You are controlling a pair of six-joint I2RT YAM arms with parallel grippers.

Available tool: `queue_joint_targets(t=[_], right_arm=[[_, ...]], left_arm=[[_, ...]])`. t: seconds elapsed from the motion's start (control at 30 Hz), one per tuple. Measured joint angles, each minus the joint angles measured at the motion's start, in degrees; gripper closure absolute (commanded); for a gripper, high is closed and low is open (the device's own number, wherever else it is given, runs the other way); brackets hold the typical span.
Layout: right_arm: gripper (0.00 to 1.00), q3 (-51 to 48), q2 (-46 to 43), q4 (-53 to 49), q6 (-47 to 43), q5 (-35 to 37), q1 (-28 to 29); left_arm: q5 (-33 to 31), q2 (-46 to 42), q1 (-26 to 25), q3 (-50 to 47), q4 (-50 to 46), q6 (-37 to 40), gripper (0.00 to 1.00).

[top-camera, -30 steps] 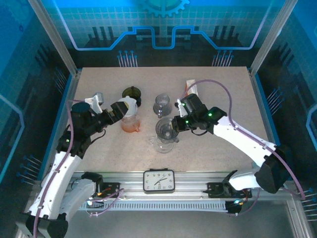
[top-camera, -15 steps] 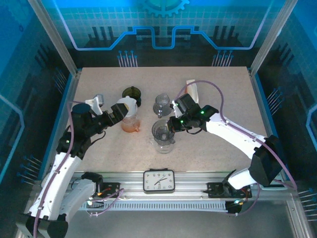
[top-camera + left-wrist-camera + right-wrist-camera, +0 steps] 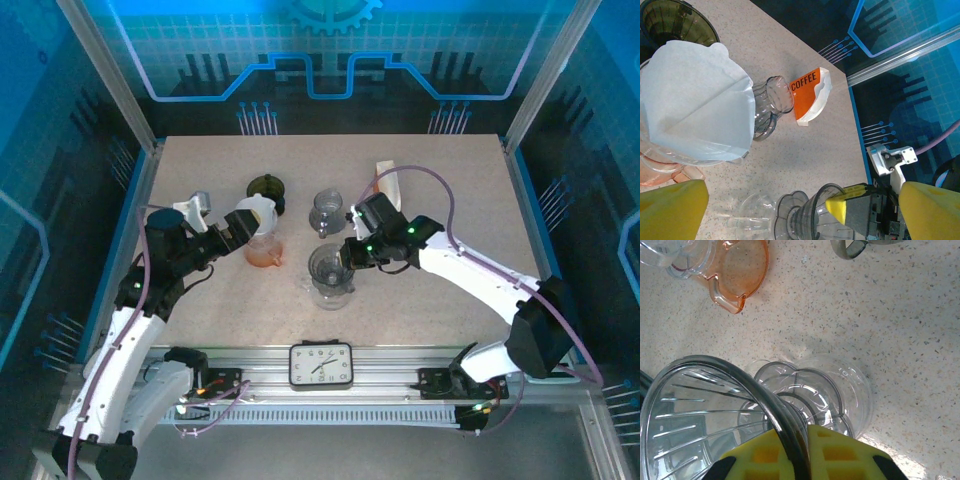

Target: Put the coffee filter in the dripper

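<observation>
We find the coffee filter (image 3: 695, 100) just ahead of the left gripper (image 3: 232, 228), jaws apart, while the right gripper (image 3: 800, 452) clamps the dripper (image 3: 695, 405) at its rim.

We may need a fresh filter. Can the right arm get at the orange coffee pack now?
Probably not yet: the right gripper is shut on the dripper. The coffee pack lies just beyond it with nothing between.

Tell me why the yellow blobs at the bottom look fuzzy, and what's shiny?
Left wrist view: the yellow fingers sit too near the lens, so they blur, while the paper filter is sharp. Right wrist view: light glints in streaks on the glass dripper. Top external view: blue glow around the table.
</observation>
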Motion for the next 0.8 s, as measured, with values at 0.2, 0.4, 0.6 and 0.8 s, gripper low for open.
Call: queue_joint_targets(t=[0.2,0.4,0.6,0.8], right_arm=[[0.48,-1.16,-0.63,0.35,1.14,0.02,0.28],[0.37,-1.44,-1.07,0.48,1.05,0.92,0.37],[0.33,-1.44,-4.37,0.52,0.55,3.28,0.37],[0.32,-1.42,-8.28,0.76,-0.85,6.69,0.37]], left_arm=[[0.00,0.00,0.00,-0.13,0.02,-0.02,0.01],[0.02,0.00,0.00,-1.01,0.00,-0.02,0.01],[0.09,-0.02,0.00,-1.09,0.15,-0.07,0.01],[1.49,-0.02,0.00,-1.18,1.25,-0.48,0.01]])
